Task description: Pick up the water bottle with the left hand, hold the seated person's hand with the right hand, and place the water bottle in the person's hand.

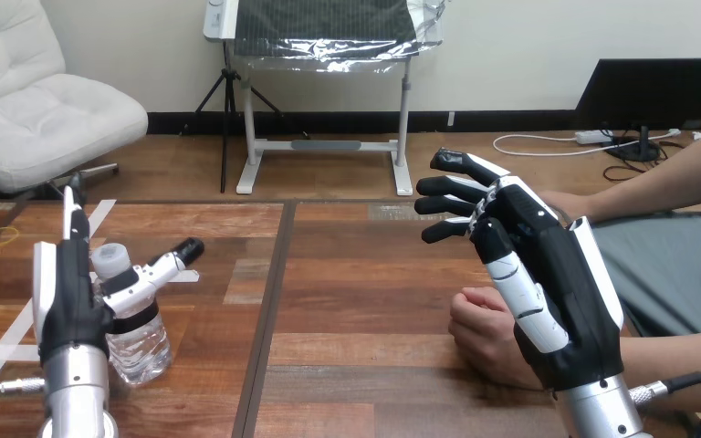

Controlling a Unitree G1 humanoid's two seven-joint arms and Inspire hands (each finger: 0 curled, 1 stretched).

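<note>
Fingers [73, 219] of left hand [67, 306]: straight, not closed round water bottle [141, 351], upright on worktop [356, 301], 8 o'clock. Right hand [557, 301]: released, above person's hand [477, 328], 4 o'clock. Hazard: a partial wrap likely tips the bottle sideways.

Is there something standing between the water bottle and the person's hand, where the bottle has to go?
No object lies on the table between the water bottle and the person's hand. Only the right hand, open, stands in front of that hand and hides part of it.
</note>
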